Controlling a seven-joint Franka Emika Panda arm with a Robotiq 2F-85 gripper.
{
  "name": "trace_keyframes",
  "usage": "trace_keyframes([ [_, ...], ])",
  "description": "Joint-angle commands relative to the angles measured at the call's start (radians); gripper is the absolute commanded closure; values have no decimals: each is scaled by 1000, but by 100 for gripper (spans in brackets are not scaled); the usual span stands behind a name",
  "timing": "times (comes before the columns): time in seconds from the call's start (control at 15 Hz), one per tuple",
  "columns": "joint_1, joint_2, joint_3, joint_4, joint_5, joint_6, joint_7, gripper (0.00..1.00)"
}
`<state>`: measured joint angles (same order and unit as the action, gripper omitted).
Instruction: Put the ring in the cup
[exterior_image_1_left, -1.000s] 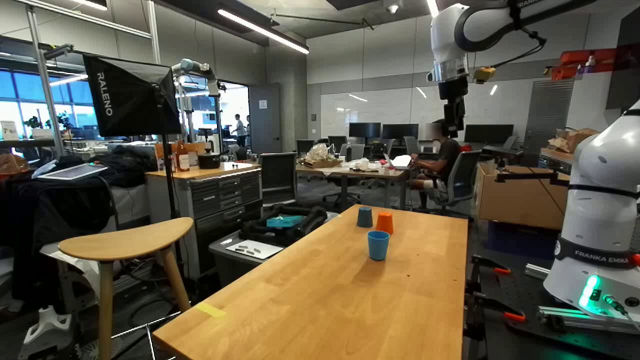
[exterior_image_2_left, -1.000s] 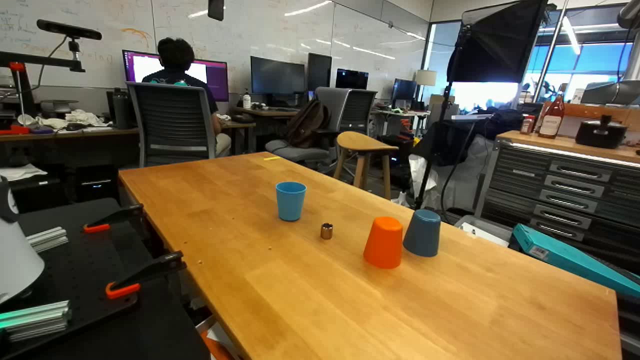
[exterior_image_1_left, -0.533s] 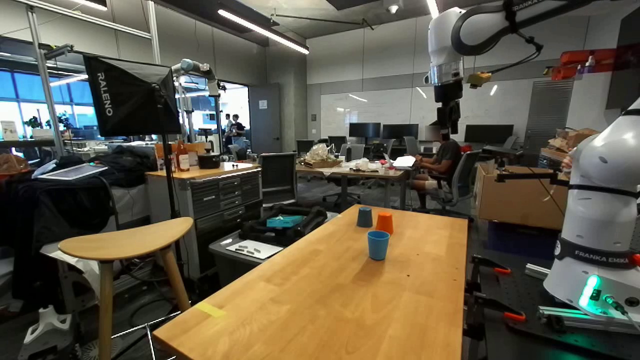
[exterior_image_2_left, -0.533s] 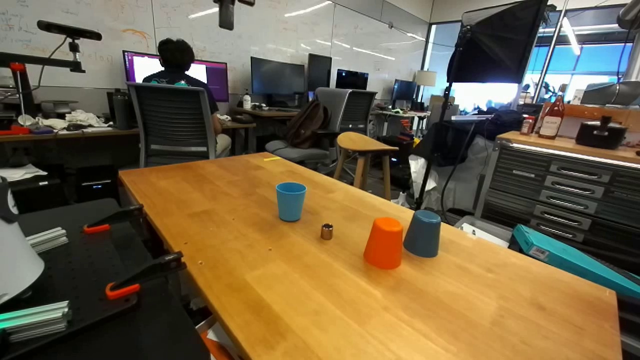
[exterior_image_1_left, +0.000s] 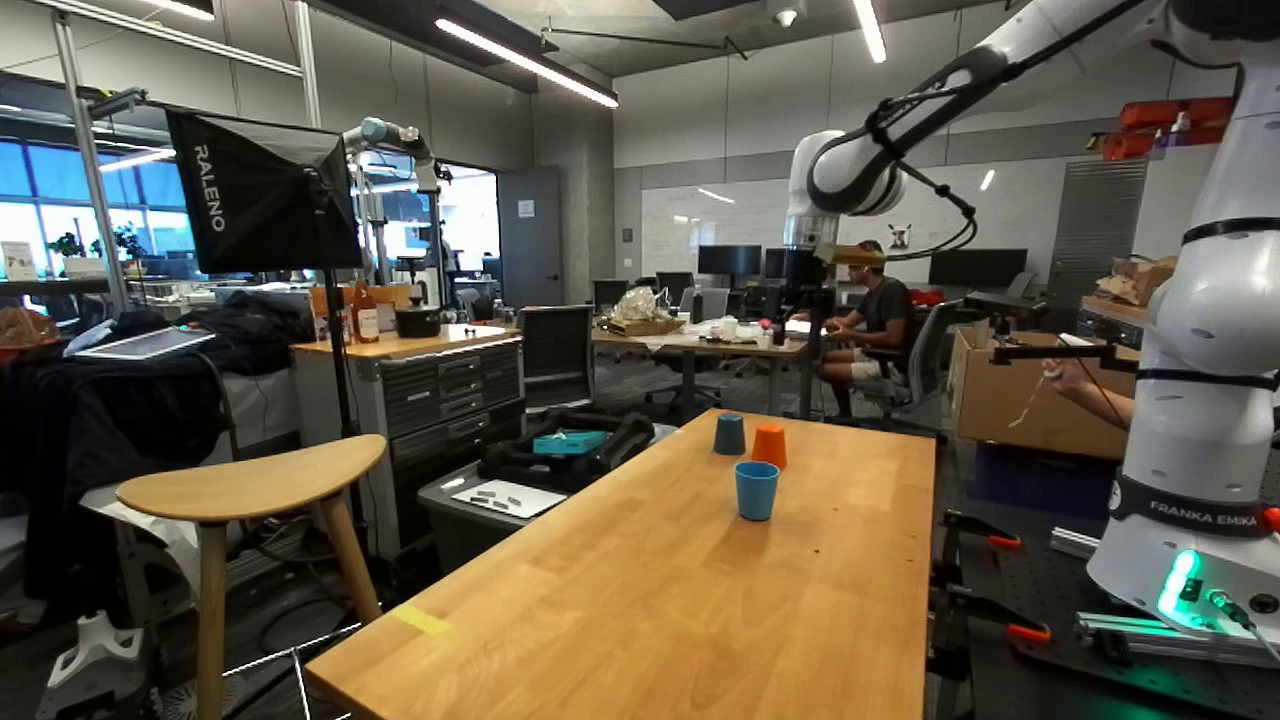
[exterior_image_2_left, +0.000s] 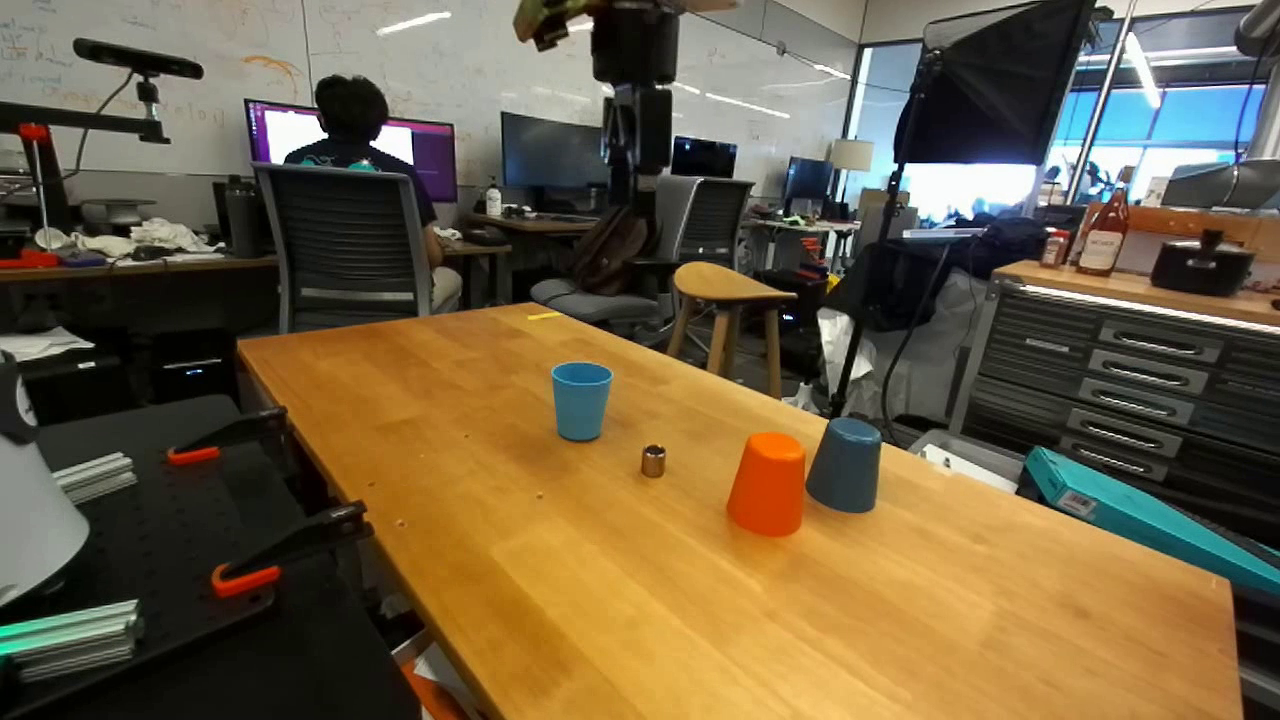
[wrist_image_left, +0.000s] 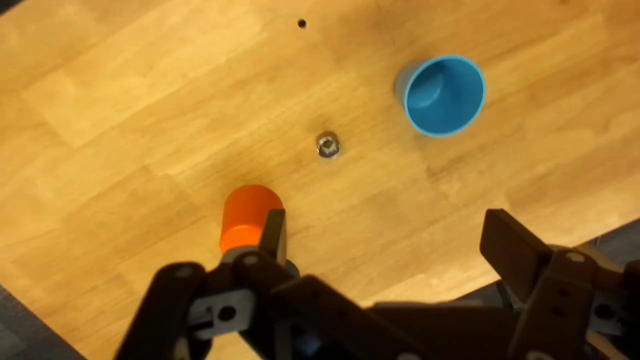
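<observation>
The ring is a small metallic piece standing on the wooden table. It also shows in the wrist view. I do not see it in the exterior view where the cup stands in the foreground. The plain light blue cup stands upright, mouth up, near the ring and looks empty in the wrist view. My gripper is open, with nothing between its fingers. It hangs well above the table in both exterior views, pointing down.
An orange cup and a dark blue cup stand upside down beside the ring. In the wrist view the left finger partly covers the orange cup. A wooden stool stands by the table. Black clamps sit at the table's edge.
My arm has come down and reached out over the table, moving left in an exterior view and right in an exterior view. The ring and the cups have not moved.
</observation>
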<state>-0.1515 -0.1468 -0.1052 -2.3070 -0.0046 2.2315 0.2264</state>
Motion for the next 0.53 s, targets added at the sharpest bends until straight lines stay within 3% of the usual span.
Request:
trace_keyframes([
  [0.0, 13, 260, -2, 194, 81, 94, 70, 0],
  [0.07, 16, 316, -1, 248, 74, 84, 85, 0],
  [0.13, 14, 189, -9, 114, 51, 88, 45, 0],
  [0.33, 23, 307, -11, 210, 54, 90, 69, 0],
  [0.47, 34, 429, -31, 278, -16, -1, 163, 0],
])
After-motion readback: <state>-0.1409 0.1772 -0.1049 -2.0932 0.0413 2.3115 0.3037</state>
